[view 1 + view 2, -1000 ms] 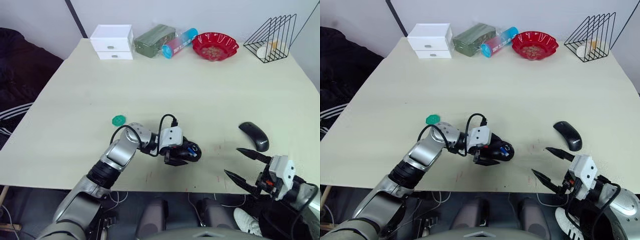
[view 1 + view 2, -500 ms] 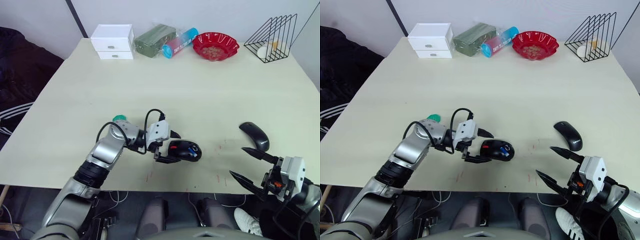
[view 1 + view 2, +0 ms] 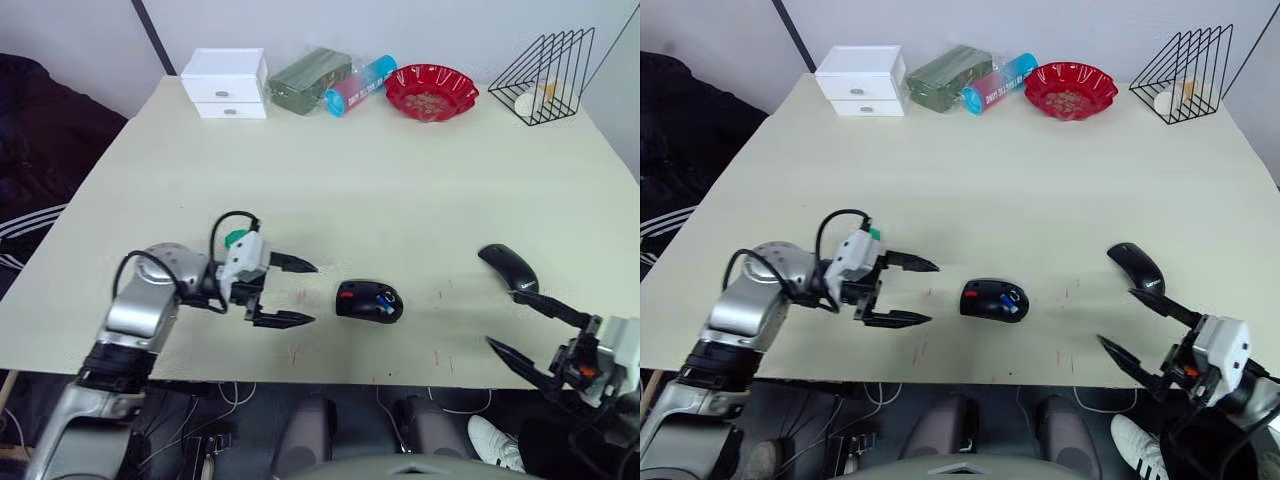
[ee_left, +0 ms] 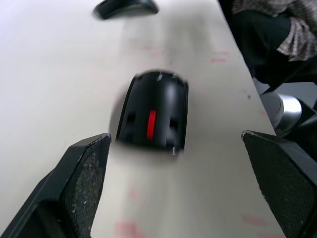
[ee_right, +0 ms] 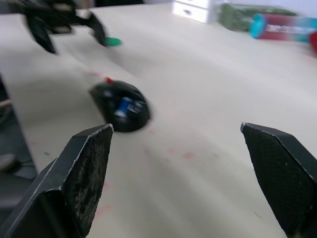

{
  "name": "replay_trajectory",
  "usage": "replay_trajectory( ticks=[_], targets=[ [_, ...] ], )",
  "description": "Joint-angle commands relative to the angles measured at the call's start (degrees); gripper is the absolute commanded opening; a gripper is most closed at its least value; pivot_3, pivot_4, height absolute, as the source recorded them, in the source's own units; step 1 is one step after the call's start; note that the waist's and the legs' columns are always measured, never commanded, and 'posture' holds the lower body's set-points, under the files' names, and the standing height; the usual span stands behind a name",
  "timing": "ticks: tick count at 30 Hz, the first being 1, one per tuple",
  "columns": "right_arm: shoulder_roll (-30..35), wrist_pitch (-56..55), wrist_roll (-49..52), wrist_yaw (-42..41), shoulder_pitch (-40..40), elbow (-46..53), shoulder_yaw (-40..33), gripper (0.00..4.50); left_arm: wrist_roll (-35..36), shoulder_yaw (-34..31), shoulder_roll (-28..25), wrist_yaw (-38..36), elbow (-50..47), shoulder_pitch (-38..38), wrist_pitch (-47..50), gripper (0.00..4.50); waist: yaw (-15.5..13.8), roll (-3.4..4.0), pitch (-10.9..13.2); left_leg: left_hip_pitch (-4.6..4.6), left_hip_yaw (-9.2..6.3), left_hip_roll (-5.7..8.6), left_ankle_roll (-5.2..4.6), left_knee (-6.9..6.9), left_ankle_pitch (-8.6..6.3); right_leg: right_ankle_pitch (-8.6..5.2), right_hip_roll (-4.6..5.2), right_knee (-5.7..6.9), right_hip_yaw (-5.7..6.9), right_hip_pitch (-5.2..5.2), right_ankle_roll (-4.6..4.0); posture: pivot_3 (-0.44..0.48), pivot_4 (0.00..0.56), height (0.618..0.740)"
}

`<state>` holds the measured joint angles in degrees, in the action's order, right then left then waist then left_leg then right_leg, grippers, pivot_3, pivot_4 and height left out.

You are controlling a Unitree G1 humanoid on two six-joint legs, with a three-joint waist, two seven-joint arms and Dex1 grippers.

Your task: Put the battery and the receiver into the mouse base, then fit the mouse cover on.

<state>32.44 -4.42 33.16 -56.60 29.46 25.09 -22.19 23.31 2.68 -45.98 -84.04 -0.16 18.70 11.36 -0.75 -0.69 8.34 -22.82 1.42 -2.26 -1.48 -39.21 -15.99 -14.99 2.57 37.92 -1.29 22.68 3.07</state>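
Observation:
The mouse base [image 3: 369, 301] lies open side up near the table's front edge, with a red spot at its left end. The blue battery [image 3: 384, 298] sits inside it. My left gripper [image 3: 313, 292] stands open and empty a short way to the left of the base, its fingers pointing at it. The mouse cover [image 3: 509, 272] rests on the table to the right. My right gripper [image 3: 505, 318] is open just in front of the cover, at the table edge, holding nothing. The receiver is out of view.
Along the back edge stand a white drawer box [image 3: 225, 83], a green packet [image 3: 308, 78], a blue-and-pink tube [image 3: 359, 85], a red bowl [image 3: 431, 91] and a wire rack [image 3: 545, 70]. A small green disc [image 3: 236, 238] lies behind my left gripper.
My left gripper has drawn back to the left, away from the mouse base, which stays in place with the battery in it. My right gripper has drifted slightly right and toward the table edge.

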Motion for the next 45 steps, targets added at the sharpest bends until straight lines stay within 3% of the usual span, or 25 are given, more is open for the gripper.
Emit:
replay_trajectory(
  ticks=[1,11,19,32,45],
  targets=[
    [0.0,-0.7,0.3,2.1,-1.7,-1.9,-3.4,4.34,2.2,-2.8,-1.0,0.0,-2.8,-1.4,-1.0,4.5,0.0,0.0,0.0,0.0,0.01,0.0,0.0,0.0,0.0,0.0,0.0,0.0,-0.01,0.0,0.0,0.0,0.15,0.74],
    [1.6,4.5,-6.4,9.9,-10.6,-10.8,-1.4,4.34,6.2,-8.6,-3.1,1.1,-7.2,-7.7,0.2,4.5,0.2,0.04,0.0,0.02,0.07,-0.01,0.0,0.01,0.0,0.0,0.0,0.02,-0.08,0.03,0.0,0.0,0.15,0.74],
    [3.8,11.1,-8.3,10.7,-17.4,-18.1,2.1,4.34,9.1,-9.8,-4.9,0.5,-10.3,-9.4,2.4,4.5,0.0,0.11,0.1,0.01,0.1,-0.01,0.0,0.02,0.0,0.0,0.0,0.01,-0.08,0.03,0.0,0.0,0.15,0.74],
    [2.7,18.5,-10.8,15.3,-22.5,-21.2,4.3,4.34,10.3,-10.0,-5.7,-0.3,-11.2,-9.1,2.7,4.5,0.2,0.14,0.1,0.03,0.15,-0.01,0.0,0.03,0.0,0.01,-0.01,0.02,-0.12,0.05,0.0,0.0,0.15,0.74],
    [2.1,21.8,-8.7,17.3,-21.1,-17.3,3.0,4.34,9.9,-9.4,-5.6,-1.4,-10.2,-7.7,2.4,4.5,0.1,0.16,0.1,0.02,0.17,-0.01,0.0,0.05,0.0,0.01,-0.01,0.02,-0.13,0.06,0.01,0.0,0.15,0.74]
  ],
)
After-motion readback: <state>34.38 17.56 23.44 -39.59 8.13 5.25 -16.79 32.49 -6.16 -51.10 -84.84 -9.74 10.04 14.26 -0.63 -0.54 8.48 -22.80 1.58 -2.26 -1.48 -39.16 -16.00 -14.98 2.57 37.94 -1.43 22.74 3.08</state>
